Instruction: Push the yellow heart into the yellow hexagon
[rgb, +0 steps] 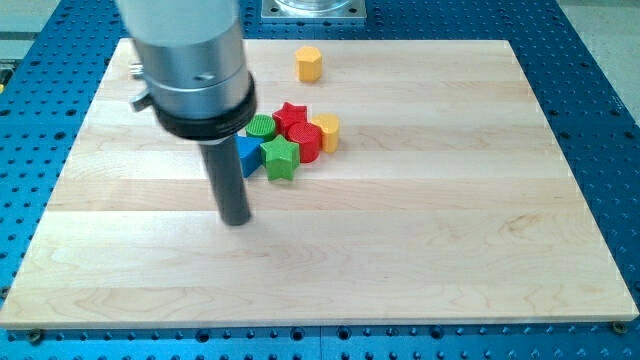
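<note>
Biggest worry on the counter (450, 200) was the clump: green cylinder (262, 126), red star (291, 115), red block (308, 143), green star (281, 158) and blue triangle (246, 153) all sat packed together. The heart (327, 130) was jammed against its 3 o'clock edge. Ploughing straight in would probably have dragged the neighbours along. An off-centre shove could have spun the heart past the hexagon (309, 63), which sat well apart at roughly its 12 o'clock.

No hand here, just a bare rod, so nothing was being held. My tip (236, 220) touched no block; the heart lay between its 1 and 2 o'clock, beyond the clump.
</note>
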